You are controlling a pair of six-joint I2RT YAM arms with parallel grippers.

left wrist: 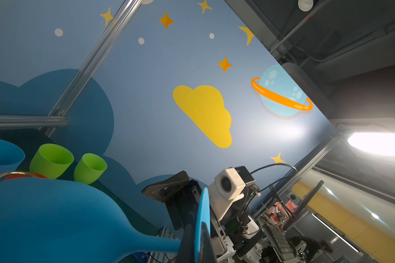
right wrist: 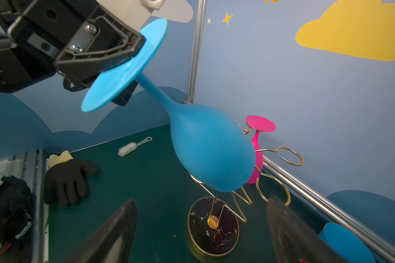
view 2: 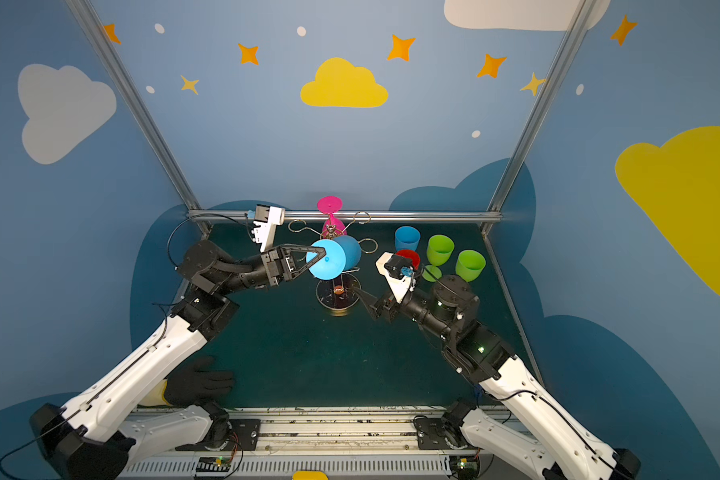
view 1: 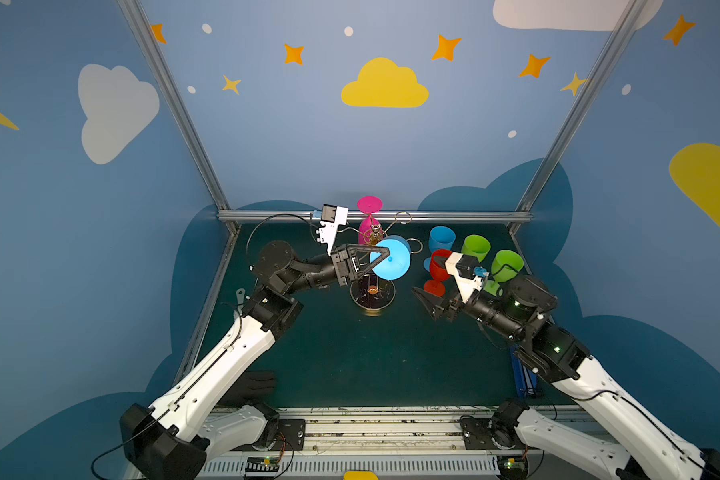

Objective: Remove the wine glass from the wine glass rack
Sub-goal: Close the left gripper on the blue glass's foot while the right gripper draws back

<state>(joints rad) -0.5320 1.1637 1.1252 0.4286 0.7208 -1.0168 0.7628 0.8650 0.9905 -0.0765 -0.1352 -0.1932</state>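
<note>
A blue wine glass [view 1: 391, 261] [view 2: 328, 261] [right wrist: 212, 152] hangs tilted above the wine glass rack, foot toward the left arm and bowl [left wrist: 55, 216] pointing down. My left gripper [view 1: 385, 252] [view 2: 323, 251] [left wrist: 198, 241] [right wrist: 132, 70] is shut on the rim of its round foot. Its stem sits in no loop; whether the bowl touches the wire arms I cannot tell. The gold wire rack [view 1: 373, 296] [view 2: 338, 294] [right wrist: 213, 225] stands on its dark disc base. A pink wine glass [view 1: 368, 220] [view 2: 330, 205] [right wrist: 259, 145] hangs on its far side. My right gripper [view 1: 427, 303] [view 2: 368, 301] [right wrist: 201, 200] is open and empty, raised to about the height of the blue glass.
Standing at the back right are a blue cup [view 1: 441, 239], a red glass [view 1: 439, 264] and two green glasses [view 1: 476, 247] [view 1: 507, 266]. A black glove [view 2: 196, 382] [right wrist: 66, 177] lies at the front left, a small brush [right wrist: 132, 146] by the left wall.
</note>
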